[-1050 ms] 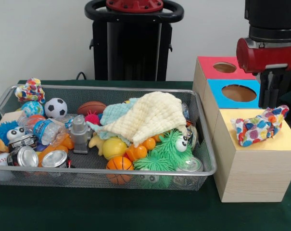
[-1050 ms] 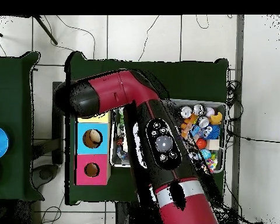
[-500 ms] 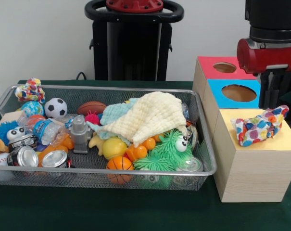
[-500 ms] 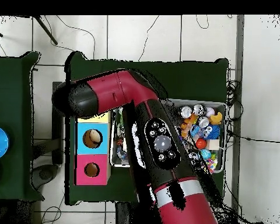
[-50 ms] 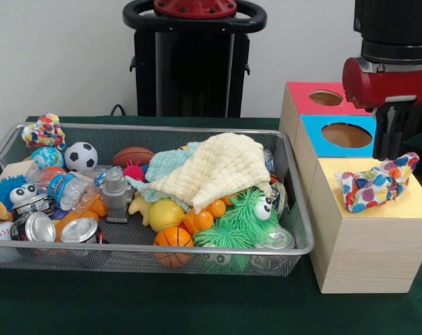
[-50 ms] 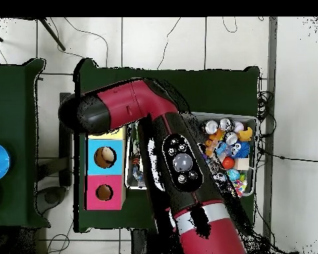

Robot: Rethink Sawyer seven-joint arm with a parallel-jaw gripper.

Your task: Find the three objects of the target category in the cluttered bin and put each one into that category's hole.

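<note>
The bin [image 5: 294, 202] fills the left and middle of the counter [image 5: 197, 307]. At its left end lie cans [image 5: 78, 230], a bottle [image 5: 64, 188] and a spotted cloth toy [image 5: 43, 131]; a football [image 5: 80, 155] and a grey robot [image 5: 115, 193] come next, then a yellow cloth [image 5: 217, 167] draped over the middle, hiding whatever is under it.

Right of the bin stands the box [image 5: 364, 251] with a red hole [image 5: 326, 98], a blue hole [image 5: 346, 134] and a yellow top, where a spotted cloth [image 5: 377, 183] lies spread — apparently over the yellow hole, not through it. The gripper [image 5: 388, 136] hangs just behind that cloth; the jaws are closed.

The likely failure: the cloth stays bridged across the opening, or a nudge slides it off the right edge. Open room is scarce — the bin's rim crowds the box's left side, leaving free space mainly above.
</note>
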